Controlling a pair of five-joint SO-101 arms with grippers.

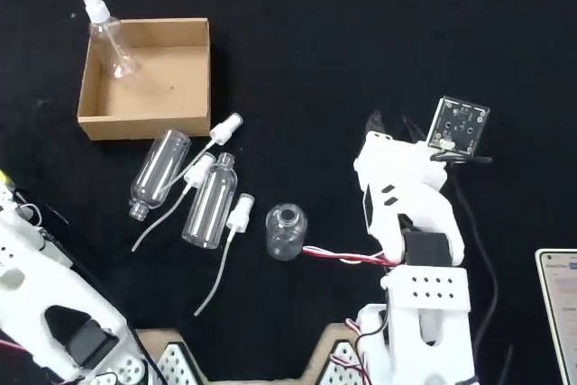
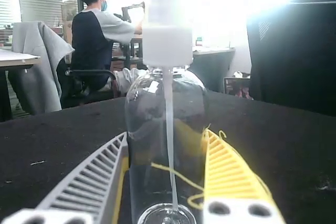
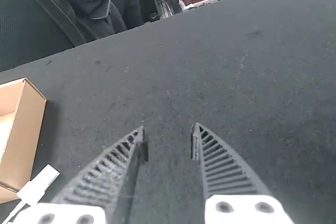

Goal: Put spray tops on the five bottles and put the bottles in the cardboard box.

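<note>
An open cardboard box [image 1: 144, 125] sat at the upper left of the high view. A capped bottle [image 1: 115, 53] stood in its upper-left corner, with the fitted spray top [image 1: 93, 2] reaching past the rim. Just below the box, two clear uncapped bottles lay on their sides: the left bottle [image 1: 160, 169], neck toward the lower left, and the right bottle [image 1: 210, 206], neck toward the top. Three white tops with long tubes lay loose around them: the upper spray top [image 1: 225, 129], middle spray top [image 1: 198, 170] and lower spray top [image 1: 240, 214]. A short bottle [image 1: 286, 230] stood upright and open near the centre. In the left wrist view, a held bottle [image 2: 165, 114] wearing its own top [image 2: 167, 45] was clamped in the left gripper [image 2: 165, 135].
</note>
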